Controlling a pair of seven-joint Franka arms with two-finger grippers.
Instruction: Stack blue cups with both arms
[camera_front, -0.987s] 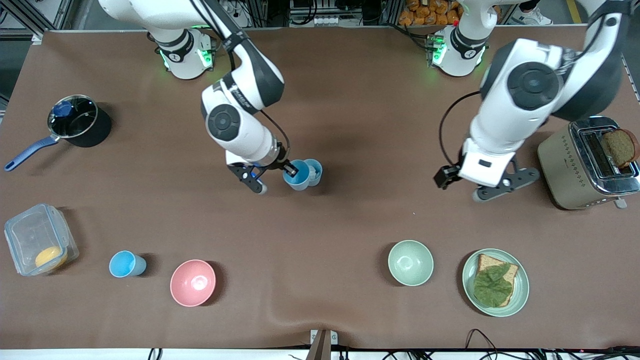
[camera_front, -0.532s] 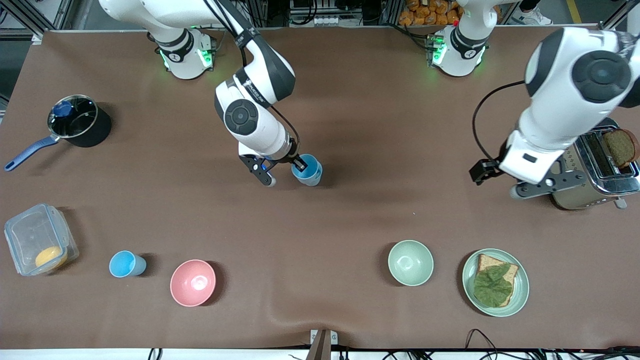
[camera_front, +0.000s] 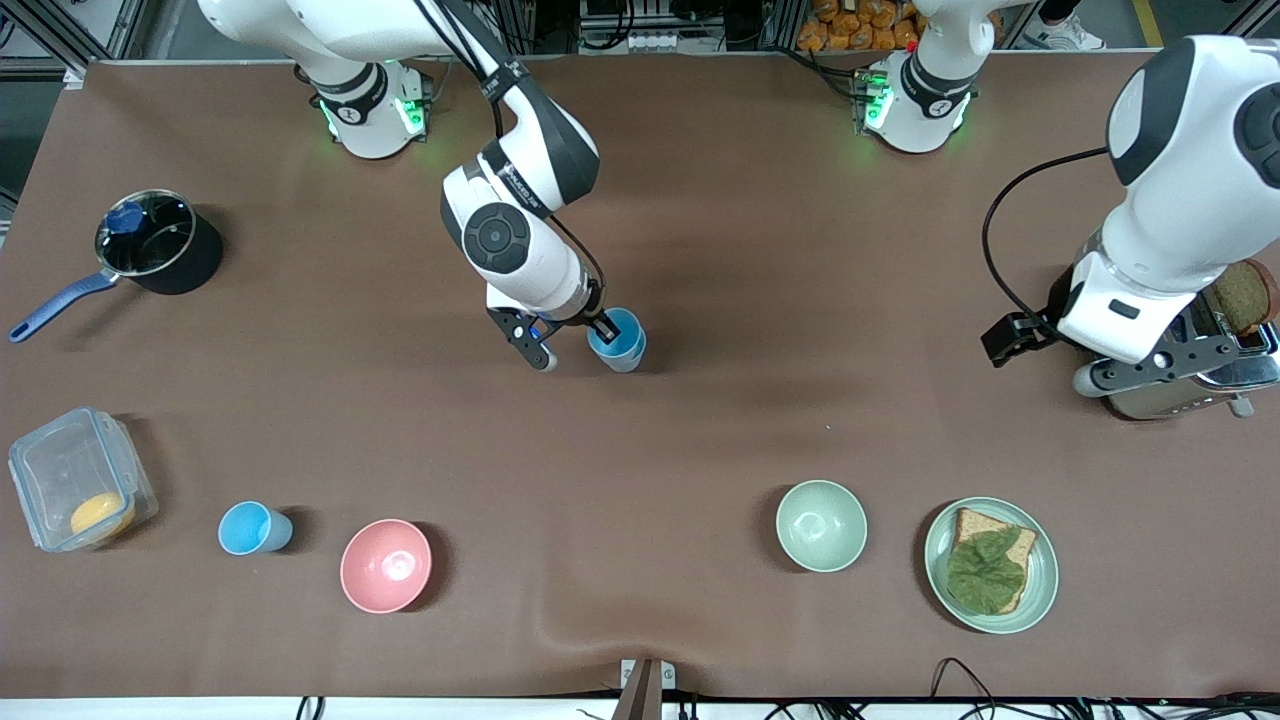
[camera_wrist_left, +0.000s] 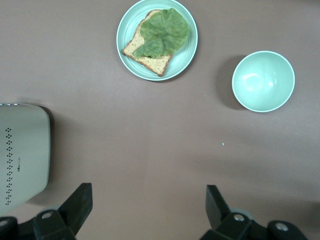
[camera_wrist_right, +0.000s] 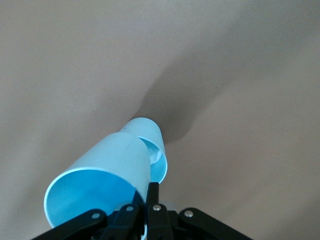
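My right gripper (camera_front: 598, 326) is shut on the rim of a bright sky-blue cup (camera_front: 614, 335) at mid-table. That cup sits over the mouth of the paler grey-blue cup (camera_front: 630, 359), which stands on the mat and is mostly hidden. In the right wrist view the bright cup (camera_wrist_right: 102, 172) tilts over the paler cup (camera_wrist_right: 150, 136), with my right gripper (camera_wrist_right: 150, 194) pinching its wall. Another bright blue cup (camera_front: 250, 528) stands alone near the front. My left gripper (camera_front: 1160, 365) is open and empty beside the toaster (camera_front: 1130, 400); it also shows in the left wrist view (camera_wrist_left: 149, 206).
A pink bowl (camera_front: 386, 565) and a clear box (camera_front: 75, 490) with something orange in it flank the lone cup. A pale green bowl (camera_front: 821, 525) and a plate (camera_front: 1040, 585) with bread and lettuce sit near the front. A black pot (camera_front: 160, 240) stands toward the right arm's end.
My right gripper carried the bright cup sideways from beside the paler cup to over it. My left arm swung toward its own end of the table, up to the toaster.
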